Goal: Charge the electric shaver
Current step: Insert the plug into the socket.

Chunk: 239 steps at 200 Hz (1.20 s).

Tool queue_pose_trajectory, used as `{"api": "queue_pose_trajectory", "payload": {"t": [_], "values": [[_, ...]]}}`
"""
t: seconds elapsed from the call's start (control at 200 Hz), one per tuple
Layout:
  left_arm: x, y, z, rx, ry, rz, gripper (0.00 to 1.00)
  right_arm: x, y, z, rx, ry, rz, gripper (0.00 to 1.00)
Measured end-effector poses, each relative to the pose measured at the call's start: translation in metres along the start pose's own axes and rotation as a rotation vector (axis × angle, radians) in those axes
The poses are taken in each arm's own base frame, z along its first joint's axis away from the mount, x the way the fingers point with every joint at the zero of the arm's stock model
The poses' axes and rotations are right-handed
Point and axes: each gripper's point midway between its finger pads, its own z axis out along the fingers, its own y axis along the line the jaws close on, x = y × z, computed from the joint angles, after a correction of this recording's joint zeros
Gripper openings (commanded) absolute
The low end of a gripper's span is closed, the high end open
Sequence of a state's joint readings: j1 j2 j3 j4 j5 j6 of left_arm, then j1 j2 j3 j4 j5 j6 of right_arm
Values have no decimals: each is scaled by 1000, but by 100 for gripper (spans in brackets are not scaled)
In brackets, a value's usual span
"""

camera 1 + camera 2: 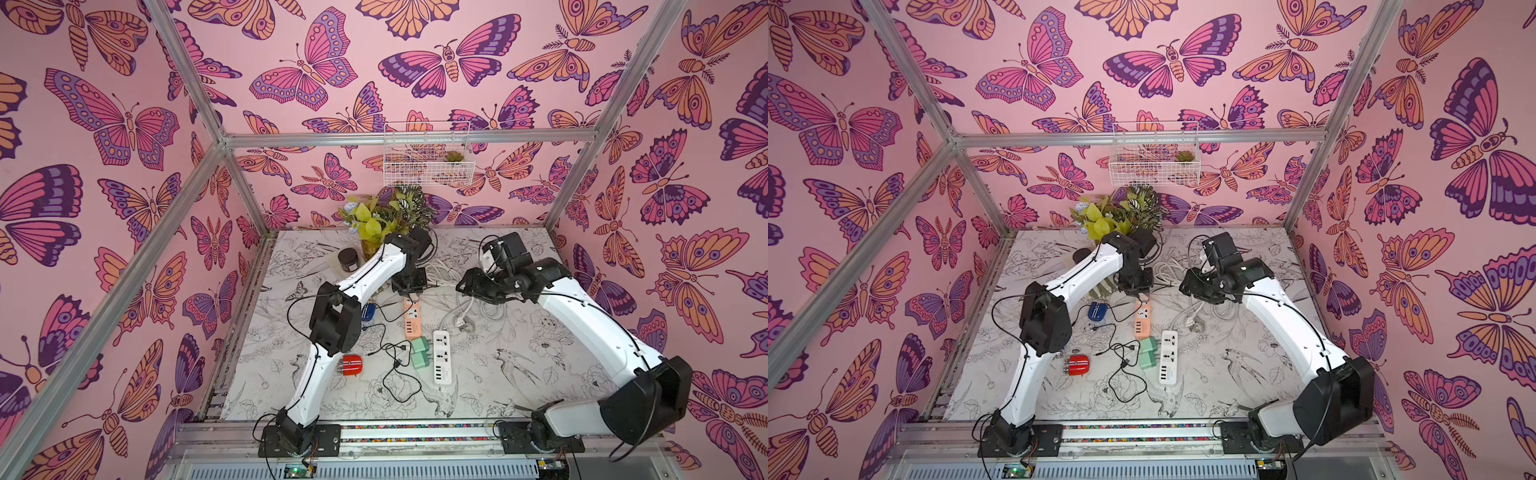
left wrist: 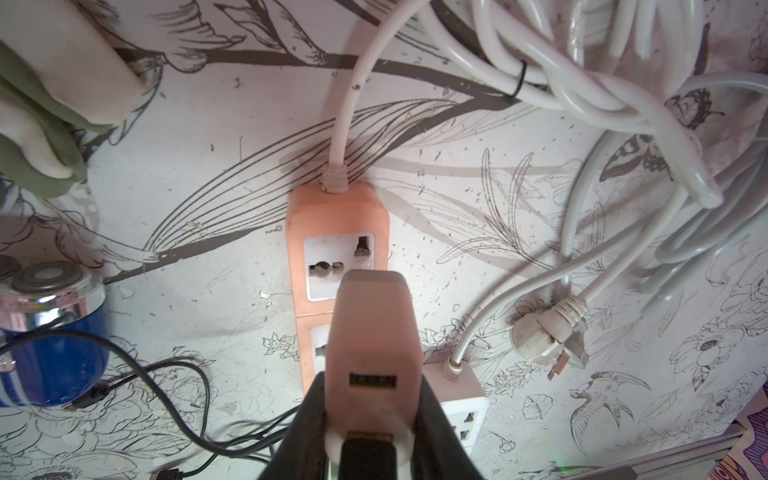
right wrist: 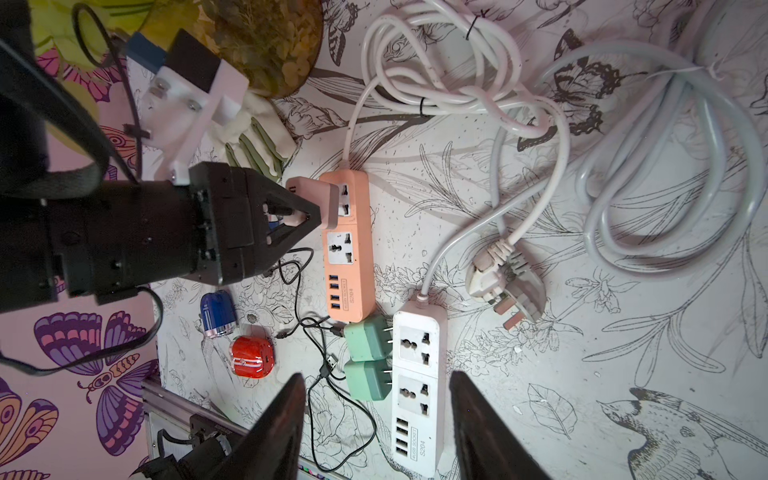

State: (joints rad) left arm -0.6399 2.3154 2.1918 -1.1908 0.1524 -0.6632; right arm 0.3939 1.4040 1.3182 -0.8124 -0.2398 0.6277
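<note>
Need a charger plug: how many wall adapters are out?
3. The pink adapter is held by the left gripper at the orange power strip; two green adapters lie beside the white power strip. Others may hide under the arms.

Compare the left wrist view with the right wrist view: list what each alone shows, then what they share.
Only left wrist: the round head face of the blue shaver. Only right wrist: the red shaver, two green adapters, the open right gripper. Both: the left gripper holding the pink adapter at the orange power strip, the white power strip, coiled white cables.
</note>
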Motion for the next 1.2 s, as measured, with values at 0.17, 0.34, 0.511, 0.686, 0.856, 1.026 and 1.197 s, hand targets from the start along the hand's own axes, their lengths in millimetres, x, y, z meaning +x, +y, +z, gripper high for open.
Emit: {"api": "queue_pose_trajectory", "payload": {"t": [0.17, 0.34, 0.511, 0.686, 0.856, 1.026, 1.197], "values": [[-3, 0, 3, -29, -15, -1, 0, -1, -1, 0, -1, -2, 3, 57], [-6, 5, 3, -61, -34, -4, 0, 3, -2, 0, -10, 7, 5, 57], [-5, 8, 3, -79, -31, -17, 0, 6, -6, 0, -7, 8, 11, 57], [-5, 3, 4, -71, -26, -20, 0, 5, -9, -1, -3, 3, 19, 57], [-4, -3, 5, -63, -28, -23, 0, 5, -10, -1, -4, 1, 20, 57], [-3, -3, 5, -71, -27, -31, 0, 7, -13, -1, -1, 1, 26, 57], [-3, 1, 5, -88, -31, -35, 0, 6, -13, -2, -4, -4, 26, 57]]}}
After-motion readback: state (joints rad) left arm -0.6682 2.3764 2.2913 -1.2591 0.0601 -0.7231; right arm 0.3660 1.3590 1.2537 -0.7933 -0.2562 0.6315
